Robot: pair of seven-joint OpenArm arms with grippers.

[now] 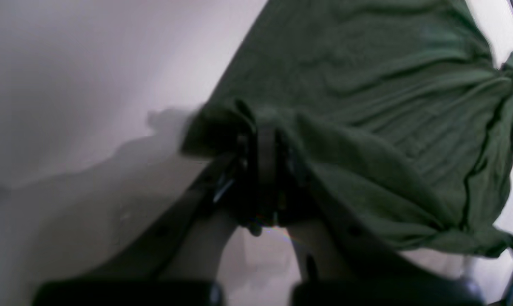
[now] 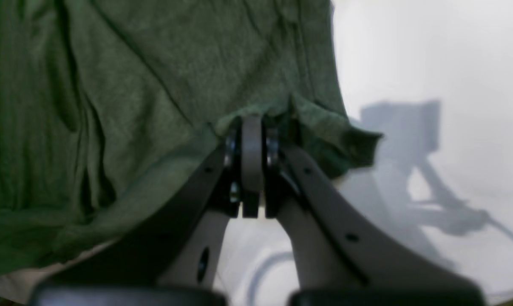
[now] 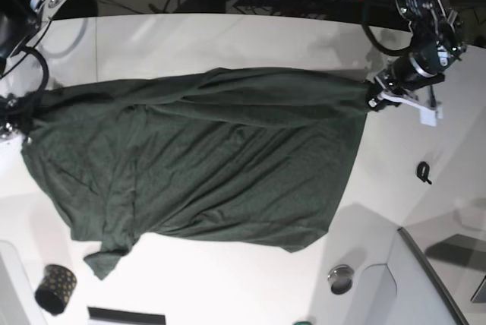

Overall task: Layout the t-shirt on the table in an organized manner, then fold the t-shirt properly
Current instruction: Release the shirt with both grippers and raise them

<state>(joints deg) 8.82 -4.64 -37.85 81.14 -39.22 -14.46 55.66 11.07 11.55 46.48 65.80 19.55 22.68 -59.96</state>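
Table (image 3: pixel 228 36): wide, white. Shirt (image 3: pixel 205 158) spread across its middle, wrinkled, top edge stretched taut between both arms. Left gripper (image 3: pixel 372 99) pinching the shirt's corner at base view's right. Right gripper (image 2: pixel 252 127) clamped on the opposite corner, fabric bunched over its tips.

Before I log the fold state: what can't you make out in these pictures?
- Base view: right gripper cut off by the left edge.
- Base view: left gripper tips buried in the t-shirt.
- Left wrist view: motion blur smears the fabric.
- Wrist views: parts of the shirt fall out of frame.
- Table beneath the shirt: covered.
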